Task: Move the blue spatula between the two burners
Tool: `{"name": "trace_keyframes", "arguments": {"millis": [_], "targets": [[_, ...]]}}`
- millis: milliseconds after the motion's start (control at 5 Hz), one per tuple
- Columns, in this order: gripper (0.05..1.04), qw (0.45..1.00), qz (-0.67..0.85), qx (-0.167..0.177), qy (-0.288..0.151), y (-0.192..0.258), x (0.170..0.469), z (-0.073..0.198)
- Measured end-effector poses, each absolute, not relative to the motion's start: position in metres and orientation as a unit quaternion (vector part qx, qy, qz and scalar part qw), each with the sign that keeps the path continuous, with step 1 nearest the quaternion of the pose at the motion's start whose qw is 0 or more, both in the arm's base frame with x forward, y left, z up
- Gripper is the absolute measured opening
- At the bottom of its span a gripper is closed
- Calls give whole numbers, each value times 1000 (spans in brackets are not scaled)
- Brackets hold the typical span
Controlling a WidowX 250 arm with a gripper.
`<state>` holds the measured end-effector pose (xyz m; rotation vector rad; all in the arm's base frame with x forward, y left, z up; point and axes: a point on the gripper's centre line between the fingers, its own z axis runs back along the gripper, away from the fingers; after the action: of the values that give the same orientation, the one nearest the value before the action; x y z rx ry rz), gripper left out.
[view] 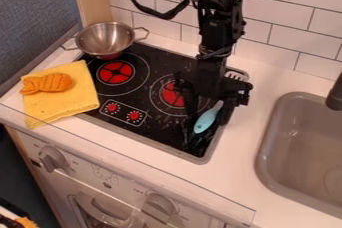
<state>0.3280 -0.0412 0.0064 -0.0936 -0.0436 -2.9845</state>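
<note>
The black gripper [206, 132] hangs low over the right side of the black stovetop [157, 134], with its fingers spread apart. Between them lies the light blue spatula [206, 121], slanting with its wide end toward the front and its thin end up under the gripper's body. Part of the spatula is hidden there. To its left is the right burner [175, 95], partly covered by the arm. The left burner [115, 72] lies farther left and back, in full view.
A metal colander [105, 39] stands at the stove's back left corner. On the left, a yellow cloth [67, 103] carries an orange cloth-like item [48, 83]. Two red knobs [123, 111] sit at the stove's front left. A grey sink [300, 147] is at the right.
</note>
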Motion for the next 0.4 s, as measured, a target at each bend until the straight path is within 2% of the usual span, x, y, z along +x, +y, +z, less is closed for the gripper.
{"name": "trace_keyframes", "arguments": {"millis": [200, 400], "targets": [[364, 83, -996, -28, -7, -39, 330, 6], [291, 82, -996, -28, -7, -39, 330, 6]]}}
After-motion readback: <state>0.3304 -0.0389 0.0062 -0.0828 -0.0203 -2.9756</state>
